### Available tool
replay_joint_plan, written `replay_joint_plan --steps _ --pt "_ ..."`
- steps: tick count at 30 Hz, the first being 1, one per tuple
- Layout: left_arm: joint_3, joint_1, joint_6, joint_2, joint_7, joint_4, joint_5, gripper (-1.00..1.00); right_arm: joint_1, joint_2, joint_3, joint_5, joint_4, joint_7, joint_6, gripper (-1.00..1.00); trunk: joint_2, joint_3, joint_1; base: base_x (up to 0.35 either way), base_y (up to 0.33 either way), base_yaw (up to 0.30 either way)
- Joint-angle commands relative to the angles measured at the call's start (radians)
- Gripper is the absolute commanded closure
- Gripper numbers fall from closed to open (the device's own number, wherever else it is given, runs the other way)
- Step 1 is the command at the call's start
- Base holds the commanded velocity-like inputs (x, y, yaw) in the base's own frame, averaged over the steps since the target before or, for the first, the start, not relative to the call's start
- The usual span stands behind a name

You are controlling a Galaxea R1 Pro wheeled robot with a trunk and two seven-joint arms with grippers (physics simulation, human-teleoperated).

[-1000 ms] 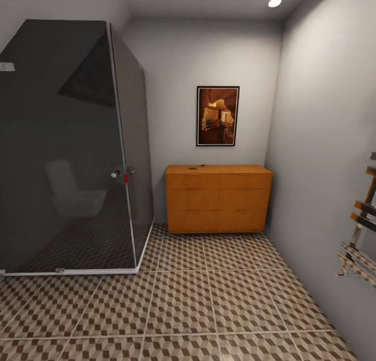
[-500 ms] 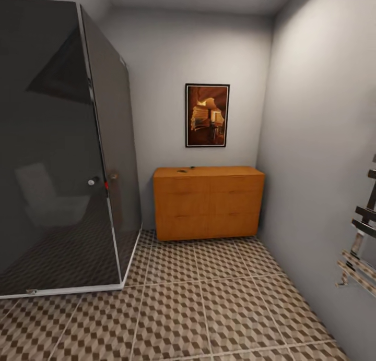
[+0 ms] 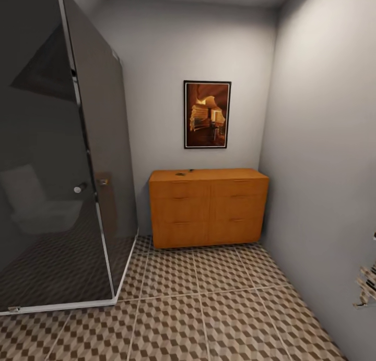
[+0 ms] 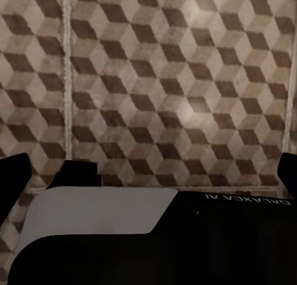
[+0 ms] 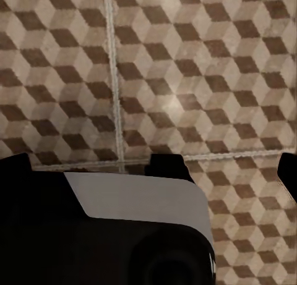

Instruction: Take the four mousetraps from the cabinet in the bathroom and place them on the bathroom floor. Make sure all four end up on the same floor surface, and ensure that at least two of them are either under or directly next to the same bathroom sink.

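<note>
Two small dark bits sit on top of the cabinet [image 3: 209,207] against the far wall, too tiny to tell what they are. Both wrist cams just stare down at the bathroom floor [image 4: 173,93], well away from that cabinet. Left claw [image 4: 154,174] and right claw [image 5: 151,167] both look spread apart, nothing in them.

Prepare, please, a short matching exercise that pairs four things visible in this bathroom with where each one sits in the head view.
Things:
1. cabinet
2. framed picture
3. dark glass shower enclosure
4. bathroom floor

Places:
A. on the left side of the room
B. hung on the back wall, above the cabinet
C. under everything, tiled in a cube pattern
D. against the back wall, in the right corner

Pairs: 1-D, 2-B, 3-A, 4-C
</note>
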Motion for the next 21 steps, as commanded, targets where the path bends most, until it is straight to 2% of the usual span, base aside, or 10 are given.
replay_joint_plan --steps 1,21 --pt "-0.008 -0.001 -0.003 0.0 0.0 0.001 0.01 -1.0 -0.001 0.0 -0.008 0.011 0.002 -0.005 -0.001 -1.0 -0.001 -0.001 0.001 0.323 0.0 -0.002" --pt "-0.008 -0.001 -0.002 0.0 0.0 0.001 0.01 -1.0 -0.001 0.003 -0.007 0.011 0.002 -0.003 0.002 -1.0 -0.001 -0.001 0.001 0.323 0.0 0.0"
